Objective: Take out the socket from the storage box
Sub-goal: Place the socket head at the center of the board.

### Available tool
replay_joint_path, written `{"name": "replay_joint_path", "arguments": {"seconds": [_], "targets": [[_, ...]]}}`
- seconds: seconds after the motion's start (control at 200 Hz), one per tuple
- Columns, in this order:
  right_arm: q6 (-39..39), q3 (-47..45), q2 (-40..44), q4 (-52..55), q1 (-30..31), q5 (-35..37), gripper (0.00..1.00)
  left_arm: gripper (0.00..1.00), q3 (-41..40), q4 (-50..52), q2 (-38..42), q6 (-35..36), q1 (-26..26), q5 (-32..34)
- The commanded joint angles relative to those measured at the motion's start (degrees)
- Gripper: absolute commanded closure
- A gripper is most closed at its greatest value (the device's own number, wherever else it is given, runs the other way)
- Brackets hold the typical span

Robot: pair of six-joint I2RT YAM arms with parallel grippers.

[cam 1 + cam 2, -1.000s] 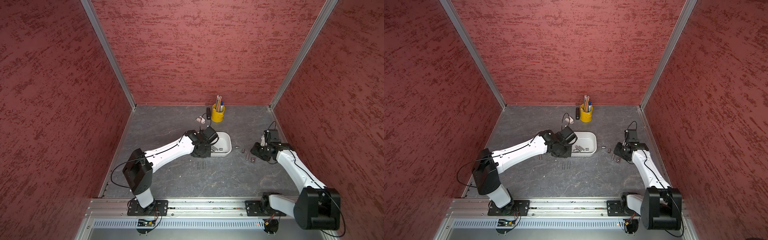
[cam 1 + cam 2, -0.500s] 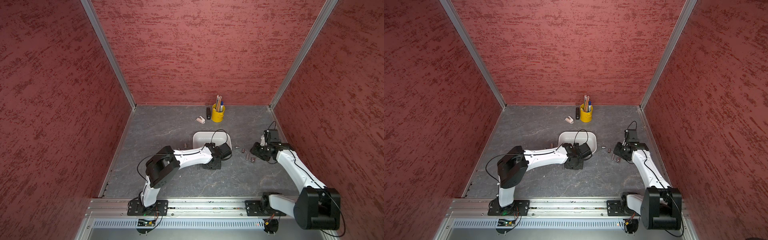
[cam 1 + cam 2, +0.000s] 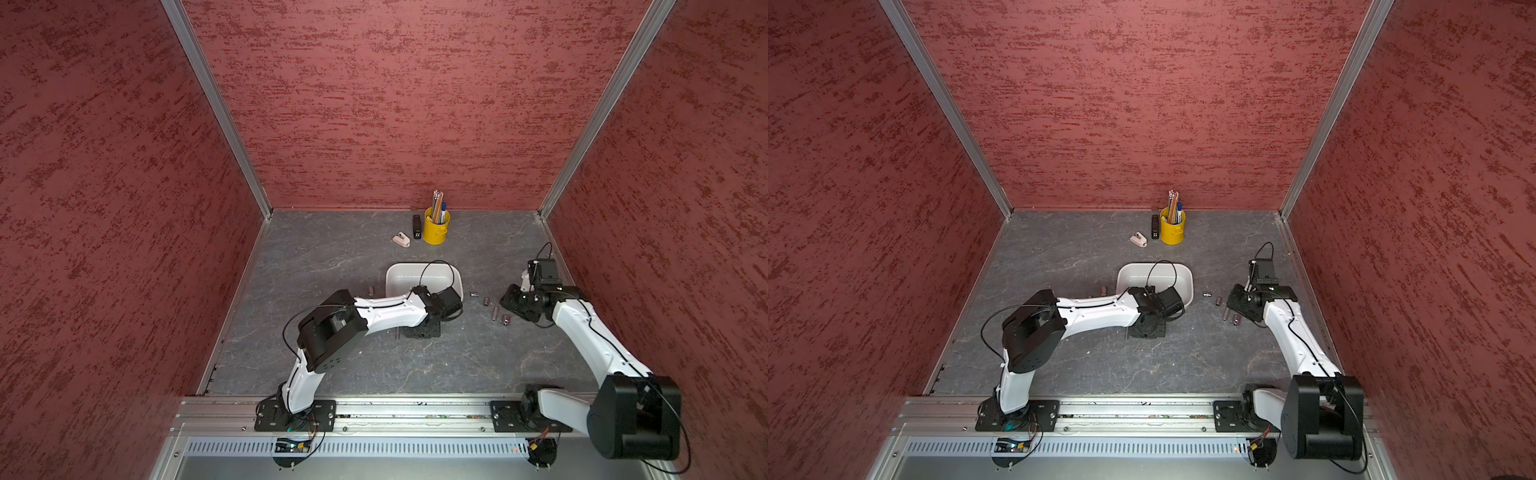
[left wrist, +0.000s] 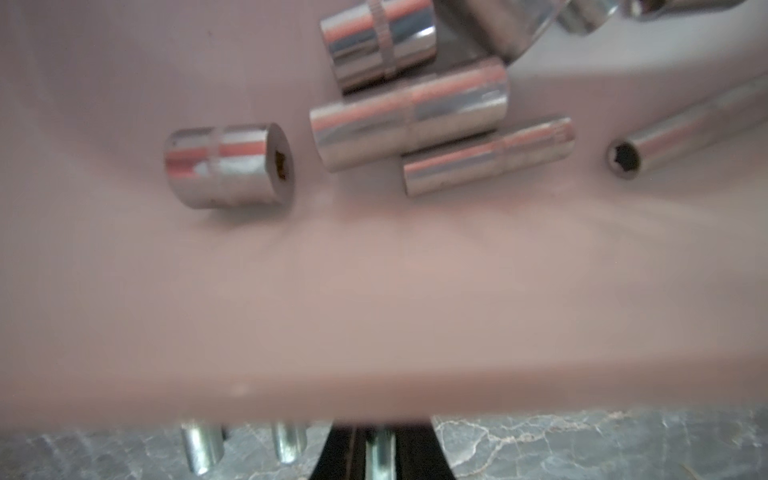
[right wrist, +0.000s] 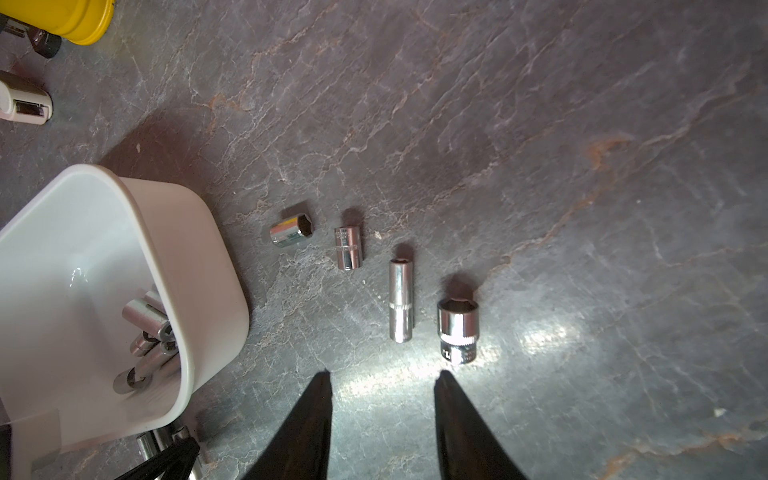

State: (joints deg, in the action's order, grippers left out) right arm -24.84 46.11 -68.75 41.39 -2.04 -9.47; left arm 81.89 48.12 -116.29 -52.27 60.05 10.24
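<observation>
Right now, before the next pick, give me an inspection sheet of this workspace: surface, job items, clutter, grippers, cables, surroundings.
Surface: grey marbled tabletop.
Job's things: storage box holds several sockets; four loose sockets lie outside, by the right gripper.
Clutter: yellow pen cup, black device, white device near the back wall.
Grippers: left gripper shut on thin socket, low beside the box; right gripper open, empty.
Cables: black cable loops above the box.
Surroundings: red walls, metal rail in front.
</observation>
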Motion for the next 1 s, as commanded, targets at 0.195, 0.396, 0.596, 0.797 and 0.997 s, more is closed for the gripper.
{"name": "replay_joint_path", "arguments": {"seconds": [0.195,0.396,0.596,0.797,0.997], "targets": [[0.49,-0.56,-0.06,-1.04,-0.20,-0.37,0.56,0.77,0.09,-1.13,-0.85,-1.10,-0.41,0.38],[0.55,-0.66,0.02,-0.97,-0.15,-0.72,0.56,0.70,0.85,-0.35,1.25,-0.33,-0.07,0.48],[0.49,-0.51,0.11,-0.70,-0.22,-0.72,0.56,0.63,1.41,1.66,5.88,0.25,0.58,1.73],[0.49,0.46,0.28,0.38,-0.09,-0.65,0.56,0.58,1.20,4.03,12.66,1.40,1.30,3.60],[0.86,3.71,1.67,0.87,3.16,-4.41,0.58,0.55,-6.21,3.01,25.04,4.88,-2.29,3.42]]}}
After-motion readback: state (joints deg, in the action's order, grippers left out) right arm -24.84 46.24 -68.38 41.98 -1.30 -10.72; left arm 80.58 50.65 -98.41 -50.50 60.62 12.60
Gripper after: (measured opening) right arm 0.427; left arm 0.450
